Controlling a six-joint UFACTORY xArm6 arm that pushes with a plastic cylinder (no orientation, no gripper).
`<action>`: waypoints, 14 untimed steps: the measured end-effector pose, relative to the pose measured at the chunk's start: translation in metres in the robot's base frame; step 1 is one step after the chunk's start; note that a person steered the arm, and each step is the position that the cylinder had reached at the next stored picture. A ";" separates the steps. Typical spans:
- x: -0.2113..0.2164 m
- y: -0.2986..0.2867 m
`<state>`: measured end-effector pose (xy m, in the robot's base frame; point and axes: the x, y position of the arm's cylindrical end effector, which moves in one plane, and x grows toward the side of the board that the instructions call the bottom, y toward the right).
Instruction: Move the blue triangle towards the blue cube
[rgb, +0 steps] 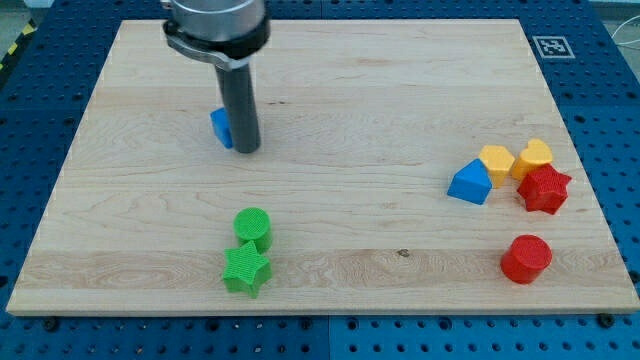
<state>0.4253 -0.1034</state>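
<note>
The blue triangle (470, 184) lies at the view's right, touching the yellow block (496, 160) above it. The blue cube (220, 126) sits at the upper left, partly hidden behind my rod. My tip (247, 151) rests on the board right beside the blue cube, on its right side. The tip is far to the left of the blue triangle.
A yellow heart-like block (535, 156) and a red star (545, 189) cluster right of the blue triangle. A red cylinder (526, 259) lies below them. A green cylinder (252, 225) and green star (246, 270) sit at the lower middle-left. The wooden board (330, 90) lies on a blue pegboard.
</note>
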 end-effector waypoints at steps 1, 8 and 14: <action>-0.014 -0.008; 0.092 0.283; -0.019 0.226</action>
<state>0.4059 0.1228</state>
